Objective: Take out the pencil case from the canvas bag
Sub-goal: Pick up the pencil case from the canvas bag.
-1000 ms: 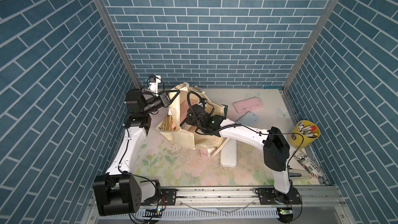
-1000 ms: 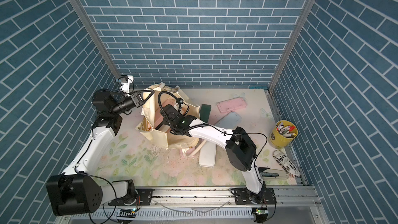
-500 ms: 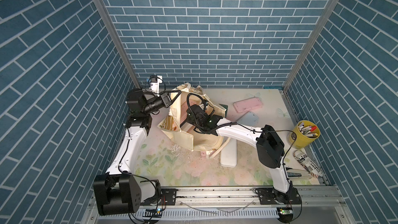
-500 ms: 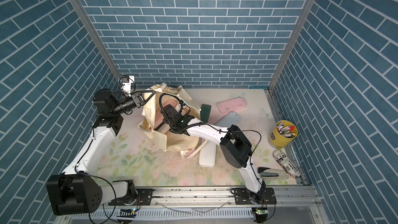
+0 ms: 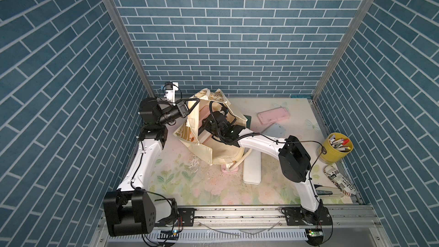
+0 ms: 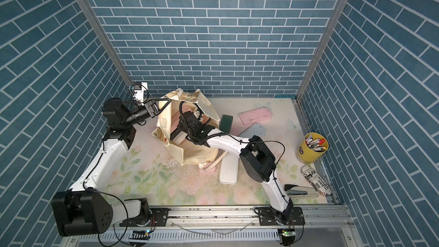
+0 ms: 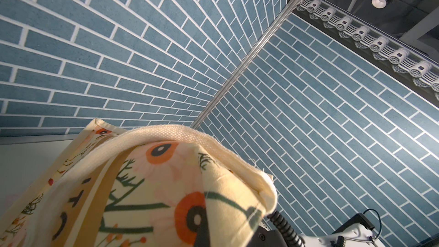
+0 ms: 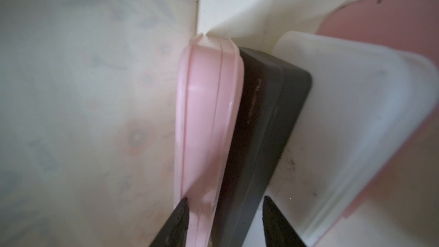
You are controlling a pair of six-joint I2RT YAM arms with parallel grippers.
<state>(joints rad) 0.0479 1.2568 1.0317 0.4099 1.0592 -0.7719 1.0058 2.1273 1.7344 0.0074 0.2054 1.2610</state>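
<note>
The cream canvas bag [image 5: 223,153] [image 6: 197,155] stands open at the back left in both top views. My left gripper [image 5: 191,106] [image 6: 164,105] is shut on its rim and holds the mouth up. In the left wrist view the flowered fabric [image 7: 142,186] covers the jaws. My right gripper [image 5: 206,127] [image 8: 225,203] is inside the bag and open. Its fingertips [image 8: 180,210] straddle a pink pencil case [image 8: 209,115] and a dark case [image 8: 261,115] standing on edge side by side. A white case [image 8: 344,115] leans beside them.
Right of the bag lie a dark green case [image 5: 247,119], a pink case [image 5: 273,117] and a pale blue case [image 5: 273,131]. In front lies a white case [image 5: 251,167]. A yellow pen cup [image 5: 336,148], a printed pouch [image 5: 339,181] and a stapler [image 5: 323,192] sit at the right edge.
My right arm has reached further left and deeper into the bag. The left gripper has kept the bag's rim where it was.
</note>
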